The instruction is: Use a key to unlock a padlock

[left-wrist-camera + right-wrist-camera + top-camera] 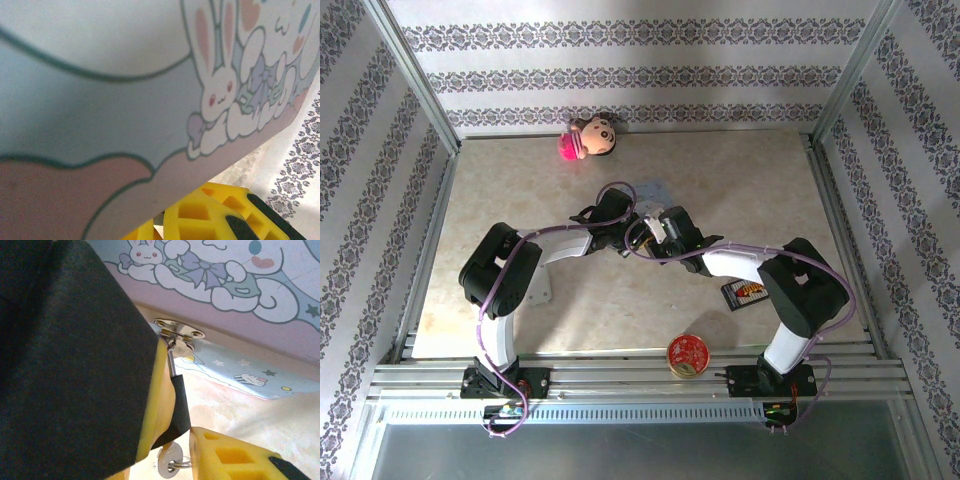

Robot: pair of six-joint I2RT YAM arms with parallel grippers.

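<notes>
The padlock (180, 399) is a small black block whose metal loop runs up through the silver hasp (178, 333) of the pale blue cartoon box (235, 285). A silver key (168, 461) on a thin ring sticks out of its underside. My right gripper (183, 434) is part open around the padlock: the big black-and-yellow finger is at its left side and the yellow finger (235, 457) touches its lower right corner. In the top view both grippers meet beside the box (648, 189), left gripper (608, 216) and right gripper (658, 226). My left gripper (159, 226) is shut, its yellow fingers (210, 215) just under the box's printed wall (125, 100).
A flat black card with red-yellow print (744, 292) lies by the right arm. A round red tin (688, 355) sits at the near edge. A pink-and-brown doll head (588, 137) rests at the back wall. Metal frame rails border the table (520, 190).
</notes>
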